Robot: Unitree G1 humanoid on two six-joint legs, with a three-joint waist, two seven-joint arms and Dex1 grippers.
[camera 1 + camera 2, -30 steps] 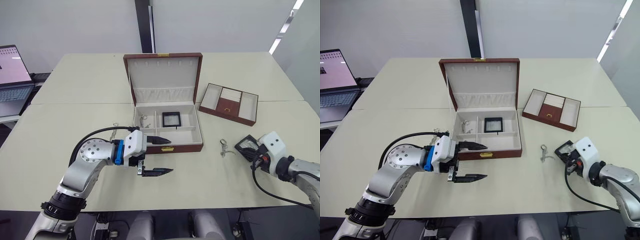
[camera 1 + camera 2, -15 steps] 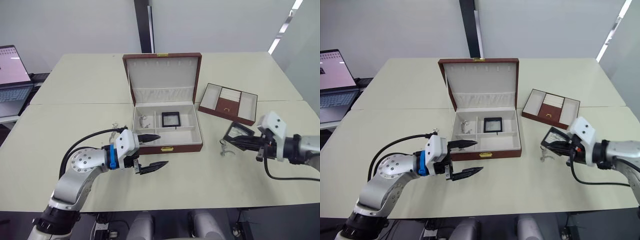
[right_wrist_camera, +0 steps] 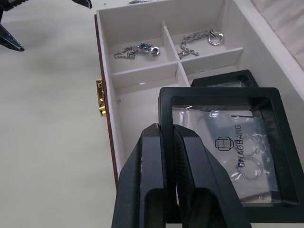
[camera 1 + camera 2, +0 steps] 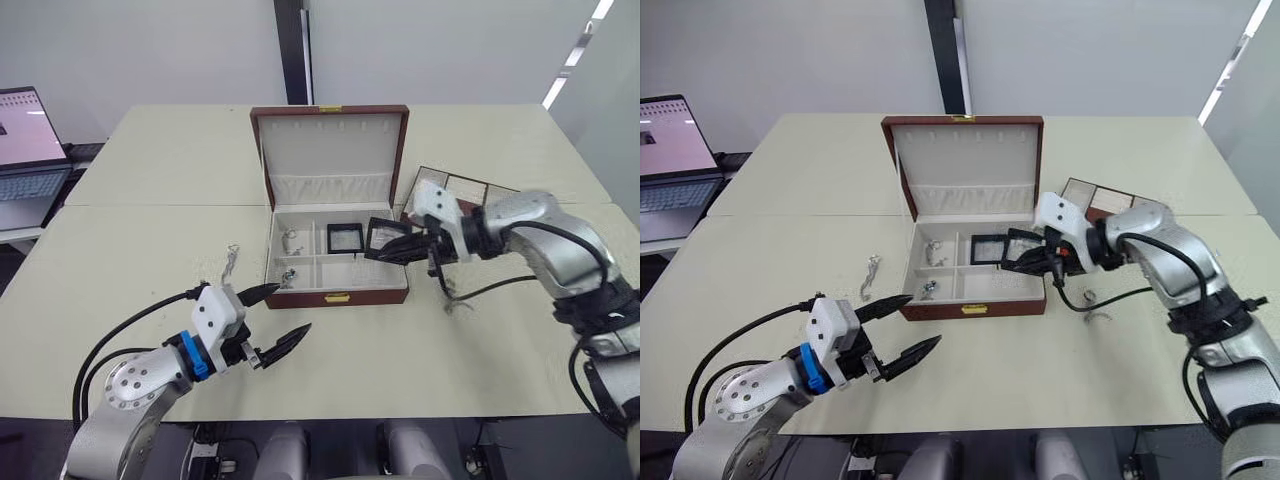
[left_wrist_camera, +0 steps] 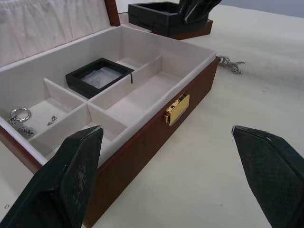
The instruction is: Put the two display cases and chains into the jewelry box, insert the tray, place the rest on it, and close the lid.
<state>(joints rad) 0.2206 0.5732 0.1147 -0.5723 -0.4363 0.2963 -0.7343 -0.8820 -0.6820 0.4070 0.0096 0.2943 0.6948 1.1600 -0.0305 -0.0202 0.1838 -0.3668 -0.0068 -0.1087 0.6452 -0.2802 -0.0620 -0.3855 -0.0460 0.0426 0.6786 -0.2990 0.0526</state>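
Left eye view: we see the table point(image 4: 130, 190) carrying the box point(image 4: 338, 262) at its centre, lid point(image 4: 331, 150) standing upright at the box's 12 o'clock edge, cream lining and a row of hooks facing us. At 2 o'clock from the box lies the tray point(image 4: 462, 186), partly hidden behind our right arm. A laptop point(image 4: 28, 145) sits off the table at 9 o'clock.

Our right gripper point(image 4: 385, 250) reaches in from 3 o'clock, fingers pinched on the edge of one case point(image 4: 388, 234), holding it tilted over the box's right side. In the right wrist view the held case point(image 3: 228, 147) hangs above the box interior, its clear window showing small rings, with the fingers point(image 3: 152, 171) clamped on its black frame. The second case point(image 4: 345, 237) lies flat in the rear right compartment, just beside the held one.

Our left gripper point(image 4: 275, 320) hovers at 7 o'clock from the box, near its front left corner, jaws spread wide and empty; the left wrist view shows the gold clasp point(image 5: 176, 109) between the two fingers.

Chains: one rests in the rear left compartment point(image 4: 289, 239), one in the front left compartment point(image 4: 288, 274). Another chain point(image 4: 232, 258) lies on the table at 9 o'clock from the box, and one more point(image 4: 458, 303) at 4 o'clock, below the right arm.
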